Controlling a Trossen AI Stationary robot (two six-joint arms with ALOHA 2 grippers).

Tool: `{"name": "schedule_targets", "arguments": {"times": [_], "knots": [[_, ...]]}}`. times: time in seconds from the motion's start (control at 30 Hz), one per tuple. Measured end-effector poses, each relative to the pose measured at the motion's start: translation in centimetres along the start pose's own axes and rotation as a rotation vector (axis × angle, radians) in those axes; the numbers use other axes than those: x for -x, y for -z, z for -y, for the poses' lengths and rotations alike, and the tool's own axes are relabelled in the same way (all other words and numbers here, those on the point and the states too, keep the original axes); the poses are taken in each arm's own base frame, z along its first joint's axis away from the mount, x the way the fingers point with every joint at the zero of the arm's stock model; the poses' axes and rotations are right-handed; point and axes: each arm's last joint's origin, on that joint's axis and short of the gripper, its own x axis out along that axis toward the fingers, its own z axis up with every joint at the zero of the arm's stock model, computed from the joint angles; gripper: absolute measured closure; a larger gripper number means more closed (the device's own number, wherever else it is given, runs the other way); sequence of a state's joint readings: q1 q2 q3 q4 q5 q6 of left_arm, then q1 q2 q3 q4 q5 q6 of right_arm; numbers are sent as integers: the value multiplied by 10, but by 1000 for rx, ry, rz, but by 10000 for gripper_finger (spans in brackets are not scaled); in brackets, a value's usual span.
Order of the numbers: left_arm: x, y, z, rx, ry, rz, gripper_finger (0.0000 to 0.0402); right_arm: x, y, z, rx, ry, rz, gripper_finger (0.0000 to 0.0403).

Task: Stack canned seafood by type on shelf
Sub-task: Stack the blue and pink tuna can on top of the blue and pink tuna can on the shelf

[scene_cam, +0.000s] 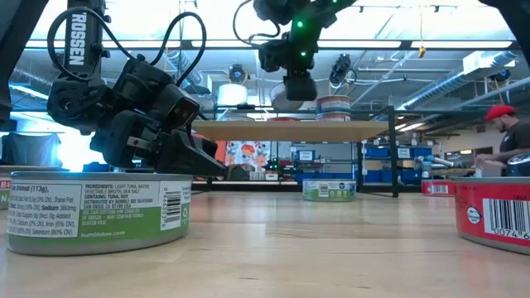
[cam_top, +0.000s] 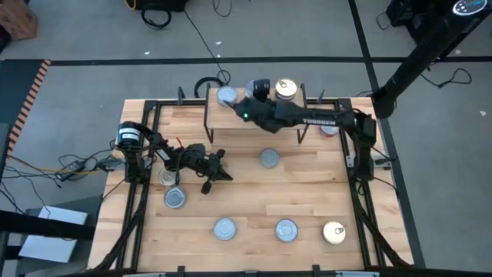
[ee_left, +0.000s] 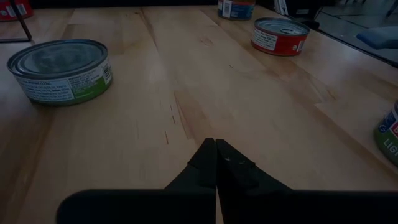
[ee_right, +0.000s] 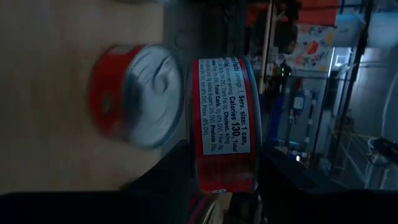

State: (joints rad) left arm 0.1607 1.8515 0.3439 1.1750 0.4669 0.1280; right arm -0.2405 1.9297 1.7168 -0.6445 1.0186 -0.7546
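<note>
High view: your right hand (cam_top: pixel 247 96) is gripping a red-labelled tin (ee_right: pixel 225 121) above the shelf (cam_top: pixel 265 117), beside another red tin (ee_right: pixel 134 93). You are placing; next, lower onto it. Left hand (cam_top: pixel 217 164) is idling closed over the worktop (cam_top: pixel 307 192).

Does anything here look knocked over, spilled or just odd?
Nothing stands out. Every small round tin on the slatted wooden table sits flat, and the right gripper holds a red-labelled tin over the light-wood shelf.

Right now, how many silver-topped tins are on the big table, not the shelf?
4 tins: one mid-table, one by the left arm, two side by side near the table's edge. Another under the right arm is too hidden.
</note>
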Motion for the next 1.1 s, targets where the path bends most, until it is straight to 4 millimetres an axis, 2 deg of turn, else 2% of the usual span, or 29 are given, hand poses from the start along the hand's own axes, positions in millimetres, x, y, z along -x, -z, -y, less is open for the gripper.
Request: {"name": "schedule_targets", "arguments": {"times": [0.3,0.77,1.1], "knots": [[0,0,0,0,0,1,401,-26,7,14,41,-56,61,254],[0,0,0,0,0,1,401,-39,13,17,32,-102,79,254],[0,0,0,0,0,1,401,-52,23,-10,99,-156,34,244]]}}
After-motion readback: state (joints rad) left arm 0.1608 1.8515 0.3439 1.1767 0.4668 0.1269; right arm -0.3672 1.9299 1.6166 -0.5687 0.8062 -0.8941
